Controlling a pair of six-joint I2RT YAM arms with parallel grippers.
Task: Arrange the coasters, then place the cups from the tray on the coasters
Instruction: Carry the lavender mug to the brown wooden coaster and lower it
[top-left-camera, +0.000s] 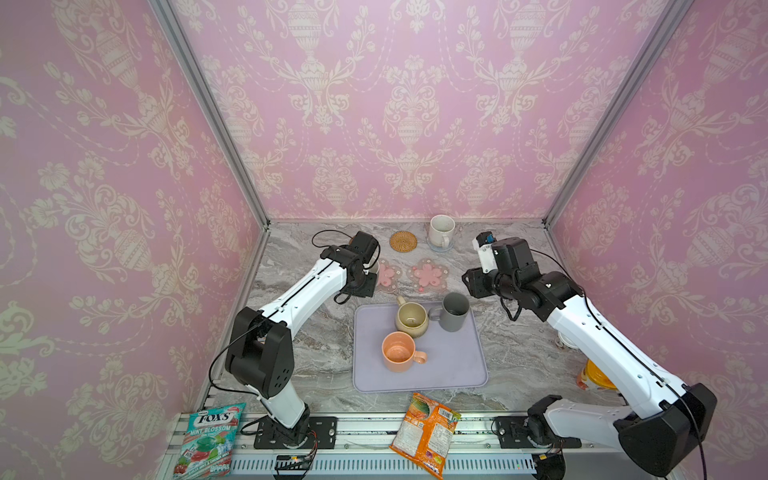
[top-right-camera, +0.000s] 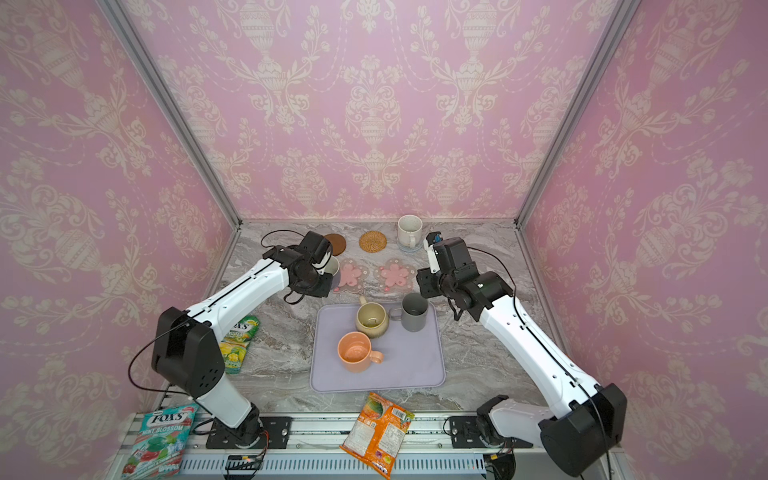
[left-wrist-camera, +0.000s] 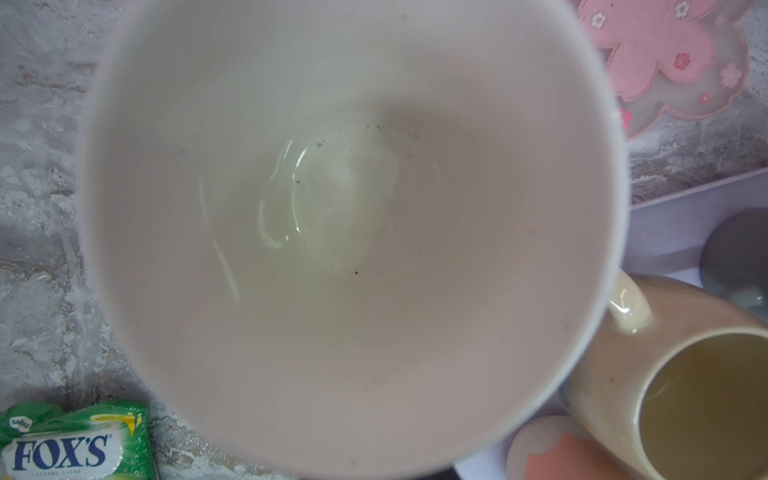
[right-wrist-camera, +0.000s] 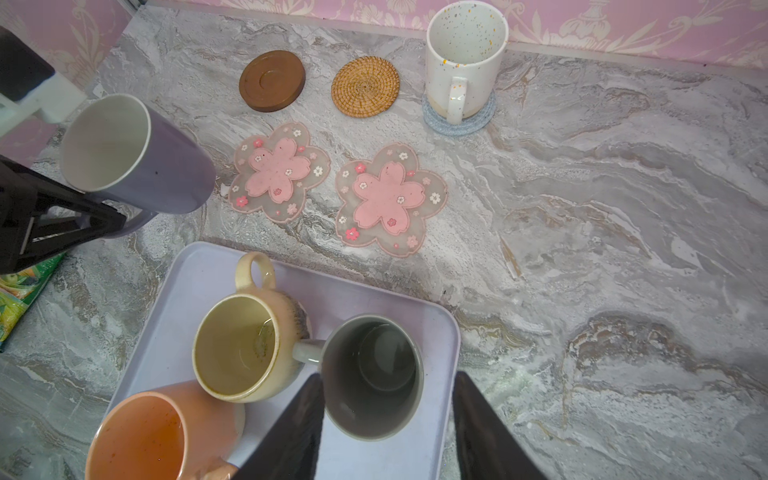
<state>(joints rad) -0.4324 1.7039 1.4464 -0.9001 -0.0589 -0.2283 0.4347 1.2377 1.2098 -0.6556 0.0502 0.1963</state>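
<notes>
My left gripper is shut on the handle of the lavender cup. It holds the cup tilted above the table, left of a pink-flower coaster; the cup's white inside fills the left wrist view. My right gripper hangs open above the dark grey cup. That cup stands on the tray with the beige cup and the peach cup. The white cup sits on the blue-grey coaster. The rattan, dark brown and second flower coaster lie bare.
A green candy bag lies left of the tray. An orange snack bag and a mint candy bag sit at the front rail. An orange-lidded container stands under the right arm. Walls enclose the back and sides.
</notes>
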